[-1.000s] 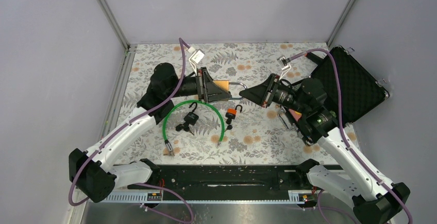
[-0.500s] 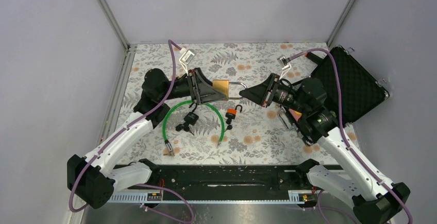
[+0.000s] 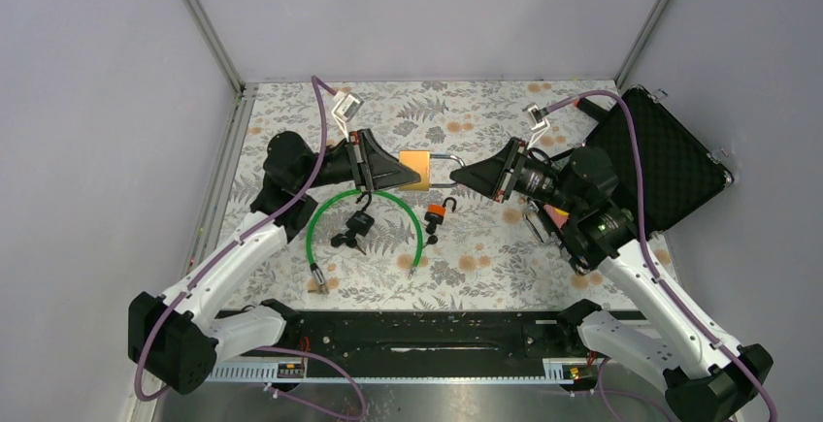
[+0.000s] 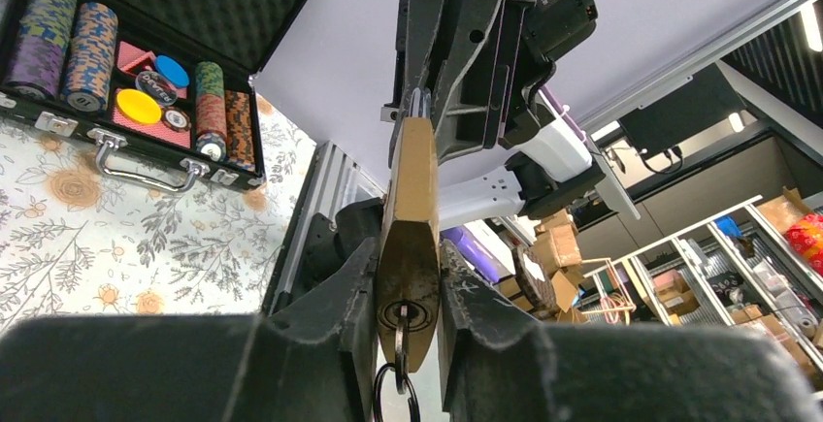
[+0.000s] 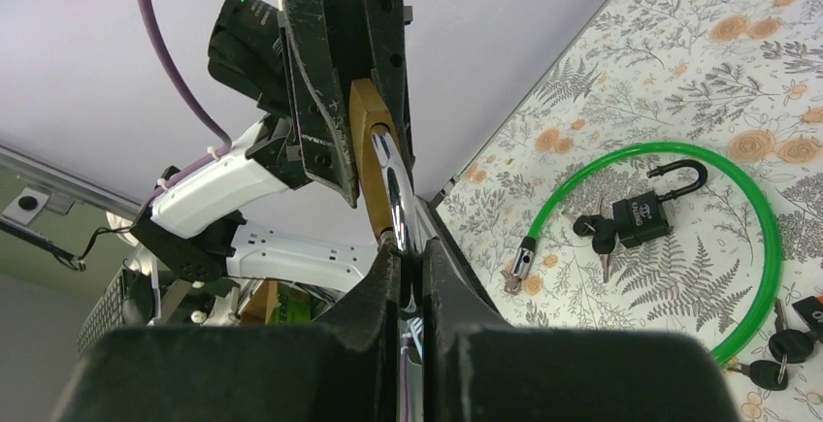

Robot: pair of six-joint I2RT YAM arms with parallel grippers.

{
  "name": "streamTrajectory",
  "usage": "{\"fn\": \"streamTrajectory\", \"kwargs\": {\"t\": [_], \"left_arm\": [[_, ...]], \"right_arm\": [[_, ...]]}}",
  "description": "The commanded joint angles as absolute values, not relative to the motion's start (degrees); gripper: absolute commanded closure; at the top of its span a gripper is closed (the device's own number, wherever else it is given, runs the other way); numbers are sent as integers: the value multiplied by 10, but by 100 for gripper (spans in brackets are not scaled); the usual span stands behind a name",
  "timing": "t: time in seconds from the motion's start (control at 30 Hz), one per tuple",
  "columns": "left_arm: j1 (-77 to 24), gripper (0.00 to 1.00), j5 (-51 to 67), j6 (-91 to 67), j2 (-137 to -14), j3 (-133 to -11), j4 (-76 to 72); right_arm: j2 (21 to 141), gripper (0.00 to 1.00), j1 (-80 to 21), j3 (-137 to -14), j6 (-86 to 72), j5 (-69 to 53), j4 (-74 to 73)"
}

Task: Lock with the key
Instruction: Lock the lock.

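Pale lilac walls point(image 3: 408, 15) and aluminium frame posts point(image 3: 199, 19) around a table point(image 3: 485, 112) covered in fern-and-flower print. At the right edge, open poker chip case point(image 3: 660, 160). On the print: green cable lock point(image 3: 309, 233), black padlock point(image 3: 361, 220) with keys inside its loop, small orange padlock point(image 3: 437, 213) just beside. Above table centre, off the surface, brass padlock point(image 3: 415, 163), key point(image 4: 401, 323) in its cylinder. Left end effector point(image 3: 398, 172) clamped on the padlock body; right end effector point(image 3: 458, 178) pinched shut on the shackle.

I count three padlocks: brass padlock point(image 3: 415, 163), black padlock point(image 3: 361, 220), orange padlock point(image 3: 437, 212). One green cable lock point(image 3: 310, 236). One chip case point(image 3: 670, 165). Loose on the mat point(image 3: 485, 102), two key bunches point(image 3: 345, 241) point(image 3: 430, 238) — single keys too small to count.
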State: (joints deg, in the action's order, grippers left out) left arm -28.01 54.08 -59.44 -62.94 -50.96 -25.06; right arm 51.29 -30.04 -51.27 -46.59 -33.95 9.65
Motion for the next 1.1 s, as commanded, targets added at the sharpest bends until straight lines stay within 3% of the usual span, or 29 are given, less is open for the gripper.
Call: {"fn": "streamTrajectory", "kwargs": {"t": [0.0,0.4,0.8,1.07], "left_arm": [[-278,100,563,-627,-625,-514,-319],[-307,100,544,-679,-660,-497,-387],[-359,100,494,-598,-701,-538,-312],[-391,100,473,-584,-742,-553,-293]], "right_arm": [[507,100,-297,-544,-450,-347,168],[546,100,-305,-549,-486,-325,228],[575,100,-336,-555,-563,-317,270],[597,100,-376,-558,-535,-314,277]]}}
